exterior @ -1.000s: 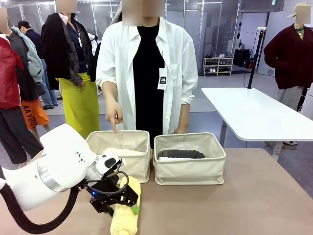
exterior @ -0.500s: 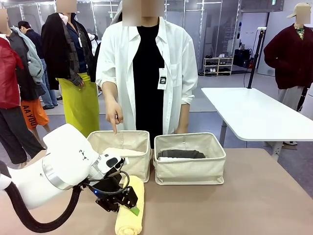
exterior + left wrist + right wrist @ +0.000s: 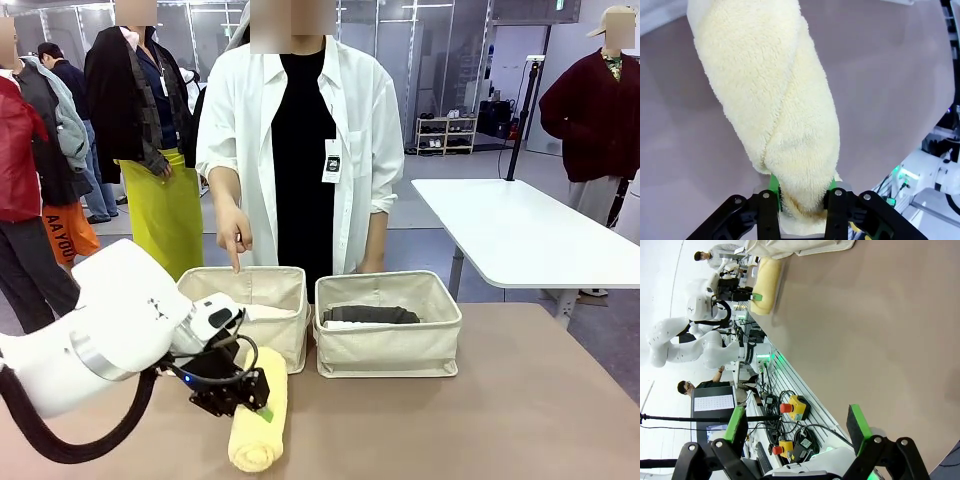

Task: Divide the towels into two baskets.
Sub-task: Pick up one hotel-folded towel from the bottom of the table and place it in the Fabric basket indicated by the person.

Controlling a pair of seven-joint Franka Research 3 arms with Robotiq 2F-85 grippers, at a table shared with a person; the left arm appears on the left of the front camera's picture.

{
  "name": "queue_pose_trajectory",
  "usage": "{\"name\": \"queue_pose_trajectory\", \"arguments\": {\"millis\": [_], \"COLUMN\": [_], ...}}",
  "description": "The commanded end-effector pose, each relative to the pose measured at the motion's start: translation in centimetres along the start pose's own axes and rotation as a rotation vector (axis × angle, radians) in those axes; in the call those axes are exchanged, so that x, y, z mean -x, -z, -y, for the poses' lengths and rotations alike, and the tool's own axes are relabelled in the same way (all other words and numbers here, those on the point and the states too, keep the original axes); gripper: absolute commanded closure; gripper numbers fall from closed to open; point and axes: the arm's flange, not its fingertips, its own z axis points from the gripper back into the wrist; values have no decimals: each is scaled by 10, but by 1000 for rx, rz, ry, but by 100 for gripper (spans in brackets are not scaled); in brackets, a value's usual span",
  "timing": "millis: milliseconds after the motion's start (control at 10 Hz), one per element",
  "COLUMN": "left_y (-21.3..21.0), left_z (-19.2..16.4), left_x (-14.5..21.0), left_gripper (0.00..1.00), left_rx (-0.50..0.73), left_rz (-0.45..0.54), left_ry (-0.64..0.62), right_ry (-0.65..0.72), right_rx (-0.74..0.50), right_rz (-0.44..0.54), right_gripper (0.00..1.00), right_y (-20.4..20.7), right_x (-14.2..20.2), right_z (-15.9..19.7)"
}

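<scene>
I have the left gripper [image 3: 245,392] clenched on the yellow towel [image 3: 258,420], which lies on the bench [image 3: 500,400] just in front of the left basket [image 3: 245,312]. In the front view the green pads [image 3: 774,183] bite the roll near its middle, with a good part of its length on both sides of them. The right gripper [image 3: 797,427] is released, holding nothing, over bare bench.

The left basket holds a pale towel [image 3: 250,311]; the right basket [image 3: 388,322] holds a dark grey towel [image 3: 372,314] over a white one [image 3: 340,324]. The person's hand [image 3: 233,230] points down into the left basket, so I judge that is where this one goes.

My worry is the grip: on lifting, the soft roll may sag, unwind or slip out. A drooping end could also catch the basket's soft front wall and push it in or drag the basket. The pointing hand is close to the drop zone too.
</scene>
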Motion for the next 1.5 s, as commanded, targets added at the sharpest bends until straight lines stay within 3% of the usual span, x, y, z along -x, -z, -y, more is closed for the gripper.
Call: {"name": "queue_pose_trajectory", "arguments": {"millis": [0, 200, 600, 800, 1000, 1100, 1300, 1400], "left_y": [-56, -97, -160, -176, -186, -176, -176, -178], "left_z": [11, -2, -19, -19, -22, -16, -16, -16], "left_x": [6, -5, -40, -58, -59, -53, -53, -57], "left_gripper": [69, 69, 69, 69, 69, 69, 69, 63], "left_rx": [-19, -52, -130, -199, -137, -210, -210, -203], "left_rz": [73, 137, -34, -103, -64, -110, -110, -106], "left_ry": [47, 257, 802, 993, 977, 970, 970, 990], "right_ry": [-6, -6, -6, -6, -6, -6, -6, -6], "right_rx": [4, 4, 4, 4, 4, 4, 4, 4], "right_rz": [-8, -8, -8, -8, -8, -8, -8, -8], "right_gripper": [0, 0, 0, 0, 0, 0, 0, 0], "right_y": [-1, -1, -1, -1, -1, -1, -1, -1], "right_x": [3, 3, 3, 3, 3, 3, 3, 3], "right_z": [-3, -3, -3, -3, -3, -3, -3, -3]}}
